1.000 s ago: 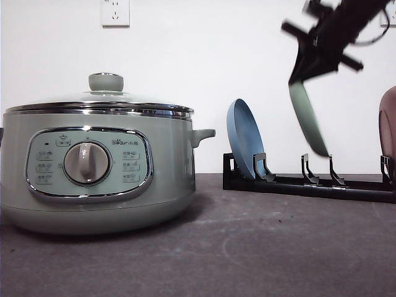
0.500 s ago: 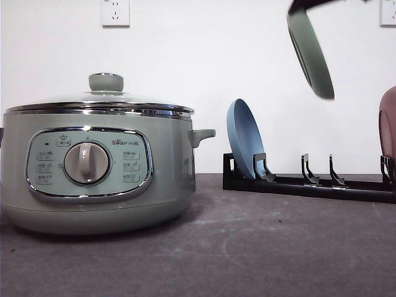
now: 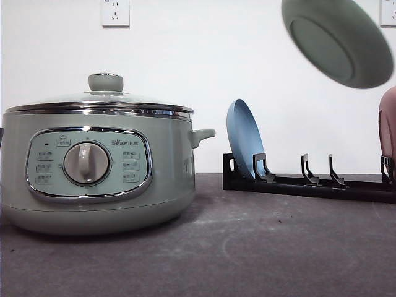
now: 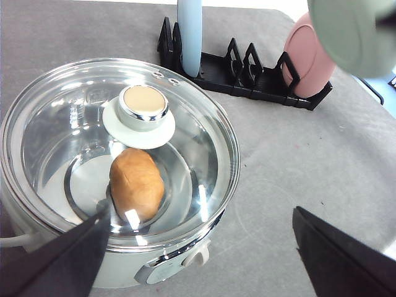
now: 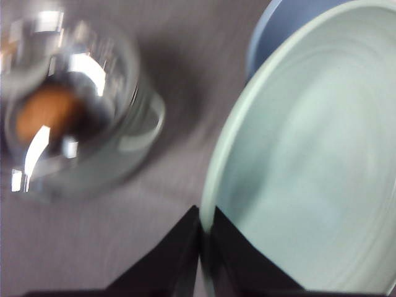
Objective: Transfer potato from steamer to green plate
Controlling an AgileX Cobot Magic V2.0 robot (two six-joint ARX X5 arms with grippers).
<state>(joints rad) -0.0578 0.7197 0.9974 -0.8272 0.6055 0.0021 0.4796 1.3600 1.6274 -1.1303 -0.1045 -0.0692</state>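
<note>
The smooth orange-brown potato (image 4: 136, 191) is seen inside the steamer (image 3: 99, 176), shut under its knobbed glass lid (image 4: 120, 148), while the matte green plate (image 3: 337, 40) — pinched at its rim by the right jaws — is held aloft over a black rack (image 3: 309, 182) carrying a blue plate (image 3: 244, 139); the left jaws are spread wide.

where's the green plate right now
The green plate is in the air at the front view's upper right, above the rack, its rim clamped in the right gripper.

Right gripper (image 5: 202, 247) pinches green plate (image 5: 309, 167) rim; steamer (image 5: 74, 117) blurred
</note>
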